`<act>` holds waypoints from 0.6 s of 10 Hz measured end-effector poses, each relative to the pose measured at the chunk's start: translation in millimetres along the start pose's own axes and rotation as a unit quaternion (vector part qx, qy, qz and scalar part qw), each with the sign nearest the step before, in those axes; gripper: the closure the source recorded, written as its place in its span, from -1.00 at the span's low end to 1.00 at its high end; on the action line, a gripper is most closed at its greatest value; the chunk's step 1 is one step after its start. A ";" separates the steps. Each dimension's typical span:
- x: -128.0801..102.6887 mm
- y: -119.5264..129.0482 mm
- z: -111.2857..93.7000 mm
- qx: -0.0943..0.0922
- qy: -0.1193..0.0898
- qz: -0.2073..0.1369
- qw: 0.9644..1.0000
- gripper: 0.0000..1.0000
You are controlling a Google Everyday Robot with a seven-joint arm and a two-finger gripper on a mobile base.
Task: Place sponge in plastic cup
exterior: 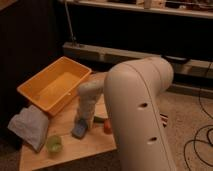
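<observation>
The sponge (78, 131), a small blue-grey pad, lies on the wooden table (75, 152) near its middle. My gripper (83, 123) reaches down from the white arm and sits right on the sponge's upper edge. The plastic cup (54, 144), short and light green, stands on the table to the left of the sponge and slightly nearer the front, about a hand's width away. The cup looks empty. My arm's large white segment (140, 110) fills the right foreground and hides the table's right part.
A big yellow tub (54, 89) sits at the table's back left. A pale grey-blue cloth (29, 127) hangs over the left edge. A small orange-red object (107, 127) and something green (99, 119) lie just right of the gripper. Dark shelving stands behind.
</observation>
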 end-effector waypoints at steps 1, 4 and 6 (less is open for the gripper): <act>0.0 0.0 2.2 0.002 0.007 0.000 1.000 0.38; 1.1 2.5 3.6 0.005 0.011 -0.003 1.000 0.94; 1.3 3.3 3.6 0.005 0.011 -0.003 1.000 1.00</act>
